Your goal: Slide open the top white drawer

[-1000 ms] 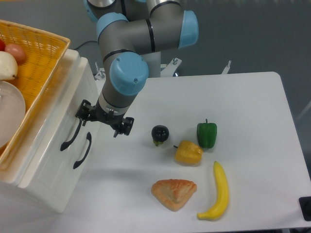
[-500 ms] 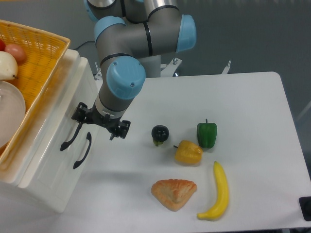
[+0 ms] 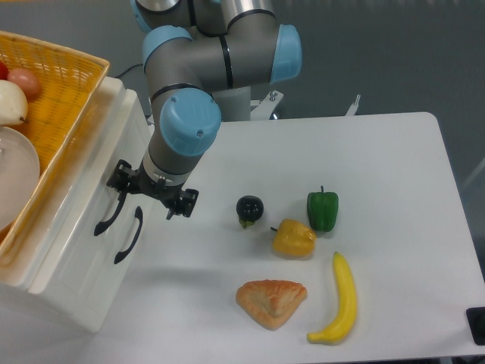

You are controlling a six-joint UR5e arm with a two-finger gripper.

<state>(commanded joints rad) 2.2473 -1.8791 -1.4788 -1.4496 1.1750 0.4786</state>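
Glossy white box-shaped top drawer [image 3: 83,201] with curved black handle, shut flush, at the table's left edge.

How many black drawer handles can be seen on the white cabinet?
2. The upper handle is on the top white drawer, right beside the pincer. The lower handle sits on the second drawer front. None seems hidden.

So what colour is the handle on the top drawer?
Black, on the top white drawer; the fixed camera, the only view, shows it.
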